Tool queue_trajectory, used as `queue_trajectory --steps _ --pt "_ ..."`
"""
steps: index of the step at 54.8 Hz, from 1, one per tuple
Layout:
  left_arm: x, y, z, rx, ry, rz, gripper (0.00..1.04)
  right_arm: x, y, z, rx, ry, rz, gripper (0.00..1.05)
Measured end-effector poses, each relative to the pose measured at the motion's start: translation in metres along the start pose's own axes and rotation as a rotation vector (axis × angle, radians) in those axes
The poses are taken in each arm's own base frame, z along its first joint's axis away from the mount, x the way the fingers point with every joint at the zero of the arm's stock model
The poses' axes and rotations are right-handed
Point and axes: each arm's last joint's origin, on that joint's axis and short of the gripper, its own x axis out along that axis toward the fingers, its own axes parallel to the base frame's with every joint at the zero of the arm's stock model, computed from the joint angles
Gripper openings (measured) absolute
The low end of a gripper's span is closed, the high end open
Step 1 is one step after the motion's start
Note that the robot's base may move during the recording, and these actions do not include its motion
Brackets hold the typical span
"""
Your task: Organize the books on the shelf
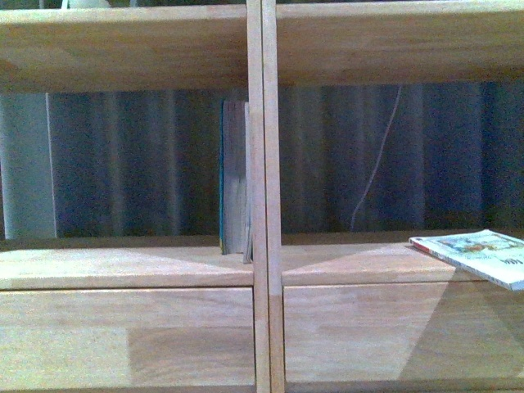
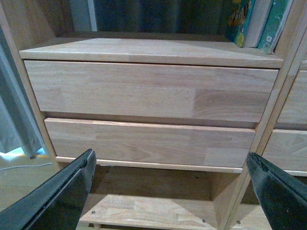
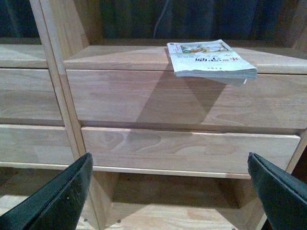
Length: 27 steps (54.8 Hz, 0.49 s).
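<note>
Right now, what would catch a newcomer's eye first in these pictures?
A pale paperback lies flat in the right compartment of the shelf, its corner jutting past the front edge. A few thin teal books stand upright against the central divider, on its left side.

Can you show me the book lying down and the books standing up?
lying book (image 3: pixel 208 57), right wrist view, middle of its cover.
standing books (image 1: pixel 235 176), front view, middle of their facing edges.

A home-like study or living room is being suggested: books (image 1: pixel 235 176) are being kept in a light wooden shelf (image 1: pixel 123 266) with plain drawers (image 2: pixel 144 91), and dark pleated curtains (image 1: pixel 131 164) are being glimpsed through its open back.
</note>
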Motion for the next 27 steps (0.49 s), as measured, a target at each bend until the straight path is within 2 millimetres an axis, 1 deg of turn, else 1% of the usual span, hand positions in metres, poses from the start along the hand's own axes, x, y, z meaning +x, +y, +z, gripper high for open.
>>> queue_trajectory --steps 3,4,5,7,8,10,14,17,20,25,26,27 --pt "0.000 0.000 0.000 0.000 0.000 -0.001 0.97 0.005 0.001 0.005 -0.022 -0.058 -0.147 0.98" --pt "0.000 0.000 0.000 0.000 0.000 -0.001 0.97 0.006 0.001 0.009 -0.015 -0.094 -0.276 0.98" --pt "0.000 0.000 0.000 0.000 0.000 0.000 0.97 0.007 0.001 0.011 -0.008 -0.107 -0.323 0.98" --pt "0.000 0.000 0.000 0.000 0.000 0.000 0.97 0.009 0.003 0.016 0.028 -0.140 -0.490 0.98" --pt "0.000 0.000 0.000 0.000 0.000 -0.002 0.97 0.009 0.003 0.017 0.038 -0.143 -0.529 0.98" --pt "0.000 0.000 0.000 0.000 0.000 -0.001 0.97 0.010 0.001 0.015 0.055 -0.115 -0.693 0.98" --pt "0.000 0.000 0.000 0.000 0.000 0.000 0.97 0.011 -0.006 0.004 0.053 -0.033 -0.914 0.98" --pt "0.000 0.000 0.000 0.000 0.000 -0.001 0.97 0.014 -0.009 -0.001 0.051 0.023 -0.945 0.98" --pt "0.000 0.000 0.000 0.000 0.000 0.000 0.97 0.020 -0.013 0.000 0.096 0.057 -0.933 0.98" --pt "0.000 0.000 0.000 0.000 0.000 0.000 0.97 0.036 -0.021 0.010 0.253 0.093 -0.888 0.98" --pt "0.000 0.000 0.000 0.000 0.000 0.000 0.97 0.038 -0.022 0.011 0.262 0.095 -0.891 0.98" --pt "0.000 0.000 0.000 0.000 0.000 0.000 0.97 0.042 -0.024 0.014 0.314 0.091 -0.873 0.98"
